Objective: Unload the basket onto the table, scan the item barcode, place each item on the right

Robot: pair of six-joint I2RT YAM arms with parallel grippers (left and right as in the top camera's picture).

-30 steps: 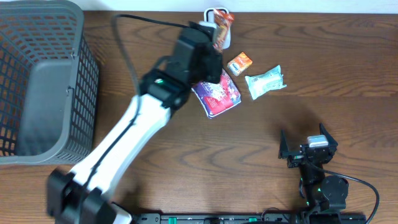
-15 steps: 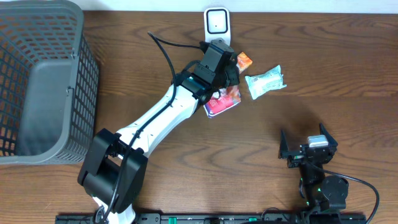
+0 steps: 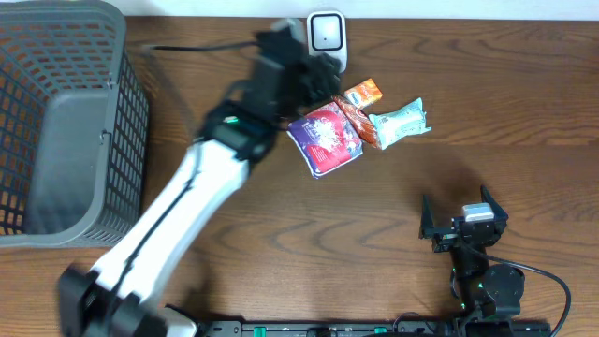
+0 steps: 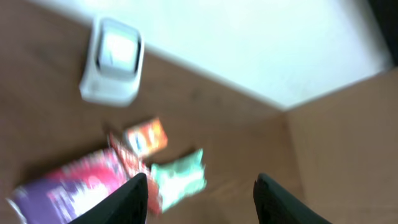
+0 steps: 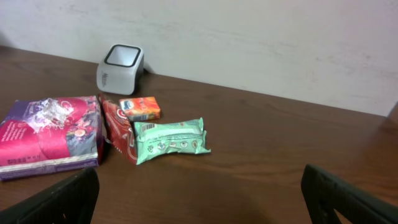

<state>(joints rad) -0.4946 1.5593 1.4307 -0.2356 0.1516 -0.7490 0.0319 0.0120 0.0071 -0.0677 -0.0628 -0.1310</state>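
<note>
Item: red snack packet [image 3: 358, 123], a thin, crinkled foil sachet, long and narrow. It lies flat on the table [image 3: 374, 215], wedged between the purple pack [image 3: 325, 139] and the green packet [image 3: 400, 123] and touching both. From the right wrist view its near end is partly tucked under the green packet; any print or barcode is too small to read.

Scanner [image 3: 326, 36]: white rounded plastic box with a dark window on top, at the table's far edge by the wall, near the item but apart from it.

Orange box [image 3: 361, 94]: small cardboard carton, just beside the item's far end.

Purple pack: glossy, soft, rectangular. Green packet: pillow-shaped wrapper with crimped ends.

Left gripper [image 4: 200, 183]: fingers spread, nothing between them, above the pile. The left wrist view is motion-blurred, and the overhead view smears the arm.

Right gripper [image 5: 199, 180]: jaws wide apart and empty, well away from the goods; only the fingertips show.

Grey plastic mesh basket [image 3: 131, 112]: at the left, cut off by the frame edge.
</note>
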